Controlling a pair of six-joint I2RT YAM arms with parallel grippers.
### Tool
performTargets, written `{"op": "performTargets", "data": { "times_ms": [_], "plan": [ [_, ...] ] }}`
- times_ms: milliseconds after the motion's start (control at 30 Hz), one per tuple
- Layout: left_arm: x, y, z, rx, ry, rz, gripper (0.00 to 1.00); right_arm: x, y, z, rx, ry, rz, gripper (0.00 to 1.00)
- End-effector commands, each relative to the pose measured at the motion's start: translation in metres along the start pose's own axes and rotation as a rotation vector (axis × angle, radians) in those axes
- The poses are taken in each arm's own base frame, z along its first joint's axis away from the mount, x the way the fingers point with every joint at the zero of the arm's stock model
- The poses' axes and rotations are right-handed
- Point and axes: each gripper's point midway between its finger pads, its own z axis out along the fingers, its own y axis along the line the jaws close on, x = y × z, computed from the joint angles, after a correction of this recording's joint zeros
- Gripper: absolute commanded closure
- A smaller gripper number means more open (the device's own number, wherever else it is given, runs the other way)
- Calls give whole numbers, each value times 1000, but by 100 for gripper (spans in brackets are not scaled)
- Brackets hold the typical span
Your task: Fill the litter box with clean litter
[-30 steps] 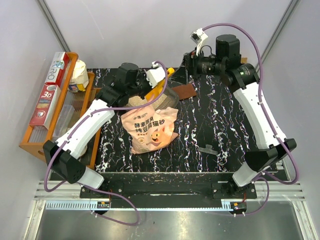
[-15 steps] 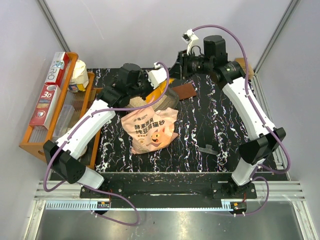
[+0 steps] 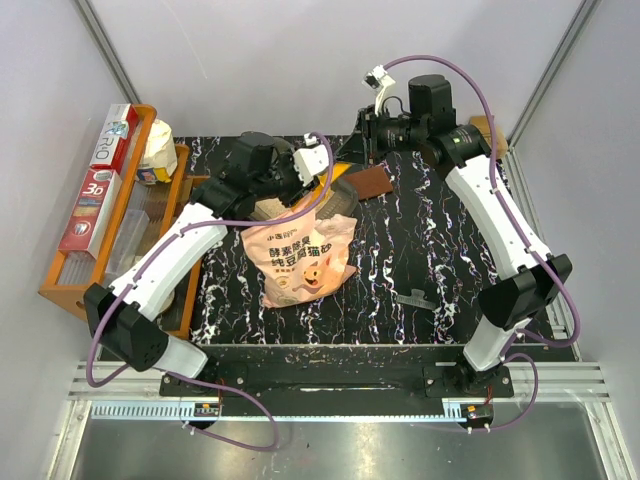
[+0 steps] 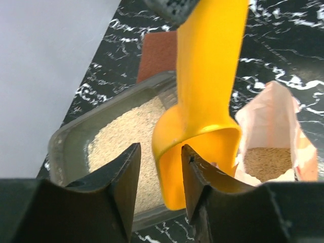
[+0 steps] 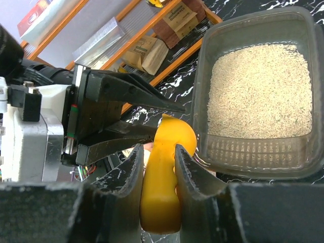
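The yellow scoop is pinched at its handle by the right gripper, while the left gripper is spread loosely around its bowl, prob. for a hand-over. The litter box, just behind the pink bag, is already floored w/ clean litter.

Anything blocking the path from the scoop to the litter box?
Nothing visible. The litter box is open-topped; the yellow scoop, clamped between the right fingers, hangs beside its rim, open left fingers flanking the bowl.

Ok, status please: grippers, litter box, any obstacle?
Right gripper shut on scoop. Left gripper open around its bowl. Litter box holds litter. Bag open beside it.
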Motion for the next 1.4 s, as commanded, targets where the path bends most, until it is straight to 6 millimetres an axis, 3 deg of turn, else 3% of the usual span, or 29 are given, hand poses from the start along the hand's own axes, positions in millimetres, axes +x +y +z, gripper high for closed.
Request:
{"op": "performTargets", "data": {
  "times_ms": [0,133,267,333,367,400,467,600,800,1033,1367],
  "plan": [
    [-40,-14,-7,103,-203,67,57,-18,32,-18,-99,-48,-75,100],
    [-47,-26,2,175,-259,62,64,-18,29,-18,-106,-50,-48,100],
    [-56,-27,9,187,-296,57,91,-18,21,-21,-83,-55,-17,100],
    [-59,-25,10,183,-300,56,100,-19,13,-22,-43,-64,6,100],
    [-58,-23,11,176,-297,55,100,-19,6,-23,-10,-70,27,95],
    [-57,-22,12,168,-293,57,100,-20,-1,-27,10,-75,42,73],
    [-57,-18,11,145,-288,63,100,-19,-6,-32,16,-72,37,54],
    [-59,-11,8,114,-284,89,100,-6,-3,-35,-5,-24,1,38],
    [-61,-8,9,111,-273,110,100,9,-8,-32,9,4,36,36],
    [-64,-12,13,114,-262,141,100,5,-18,-19,64,6,15,43],
    [-61,-4,17,64,-238,150,100,23,-10,-14,42,61,19,55]
  ]
}}
